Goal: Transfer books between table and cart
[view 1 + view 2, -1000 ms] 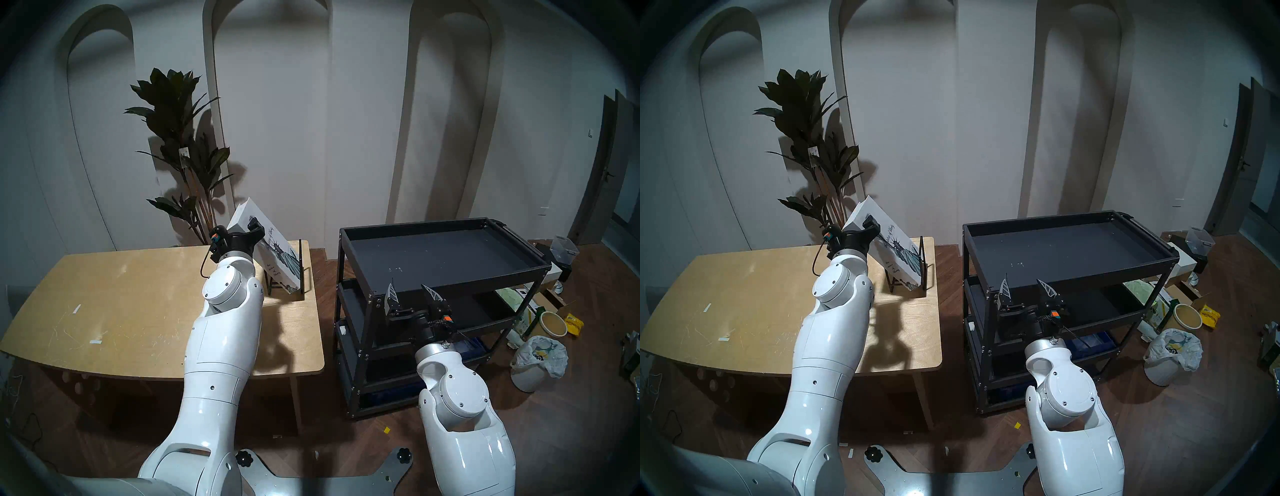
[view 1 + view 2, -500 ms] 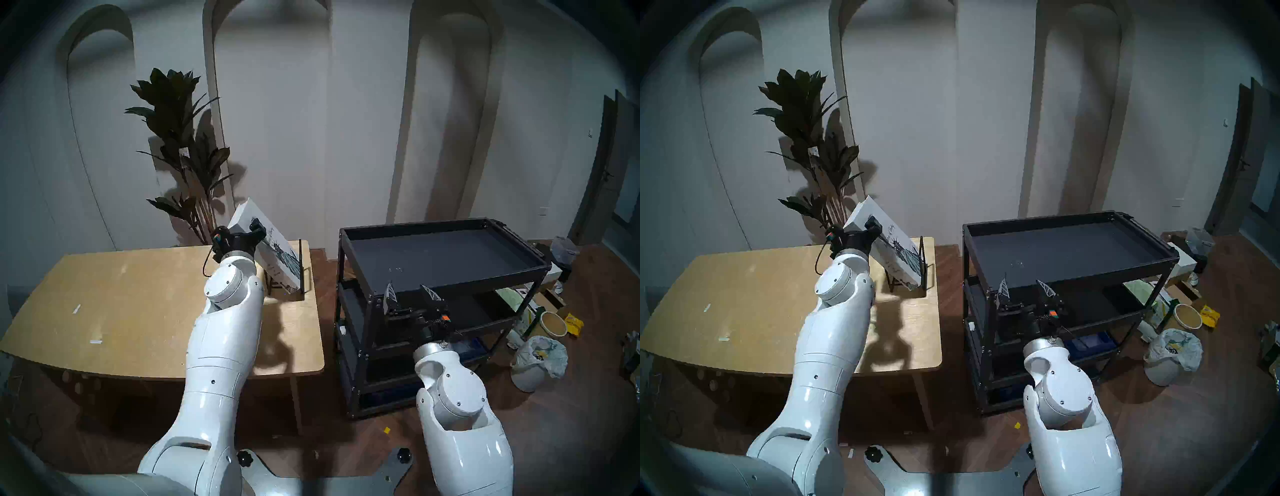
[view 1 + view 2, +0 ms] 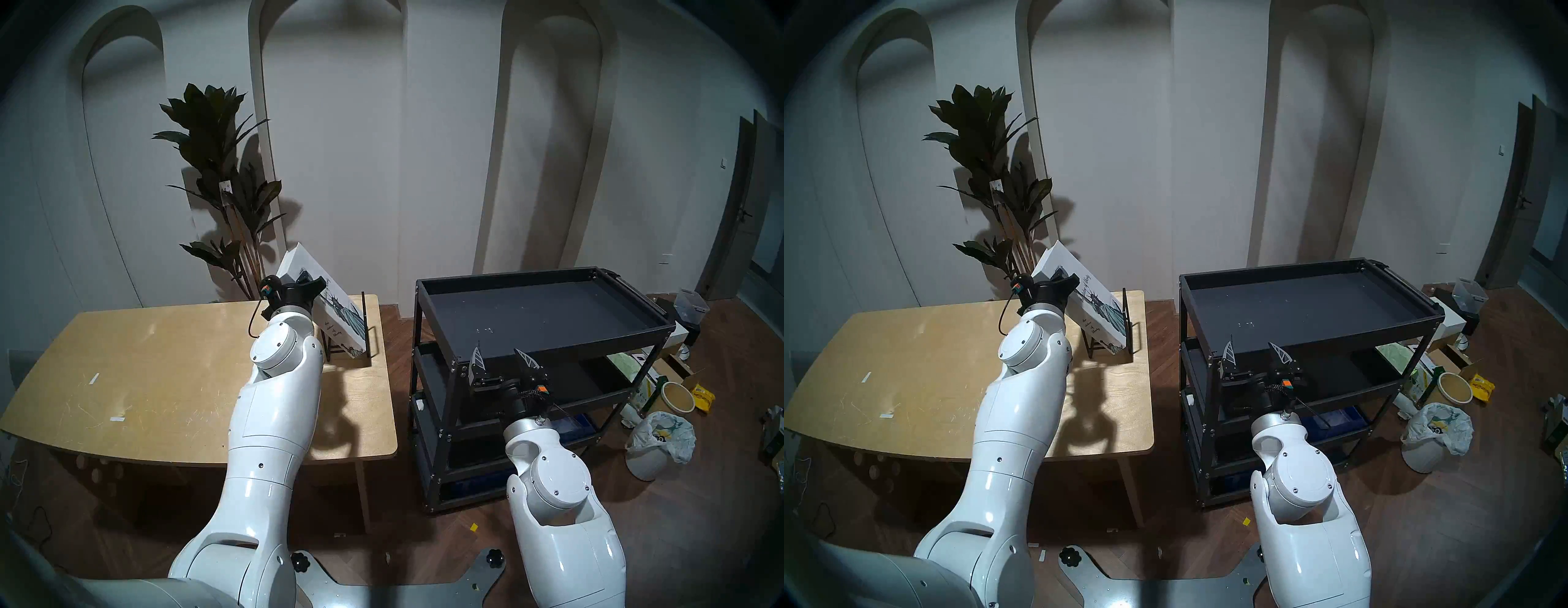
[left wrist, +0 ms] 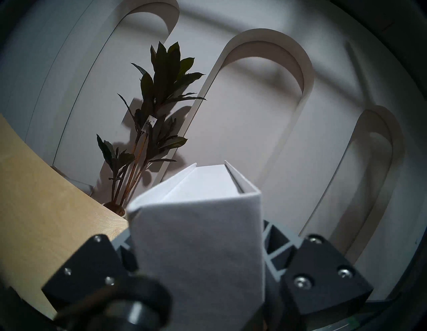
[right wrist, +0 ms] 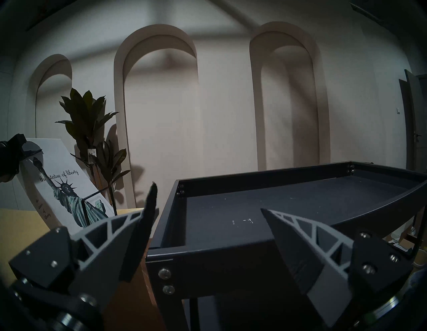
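Your left gripper (image 4: 196, 265) pinches the tilted white book (image 3: 337, 310) by its spine, centre frame, bottom edge in the wire rack (image 3: 368, 329); your right gripper (image 3: 502, 361) hangs spread beside the cart (image 3: 547, 276).

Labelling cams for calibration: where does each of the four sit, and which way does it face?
Head stereo left: high on the head, looking down at table and cart; both arms show.
Head stereo right: same scene, shifted slightly sideways; both arms show.
Left wrist: behind the left claw, facing the wall and plant; its fingers clamp the book.
Right wrist: behind the open right claw, facing the cart's top tray; both fingers show.
Shared: the right wrist and head views all see the book cover.
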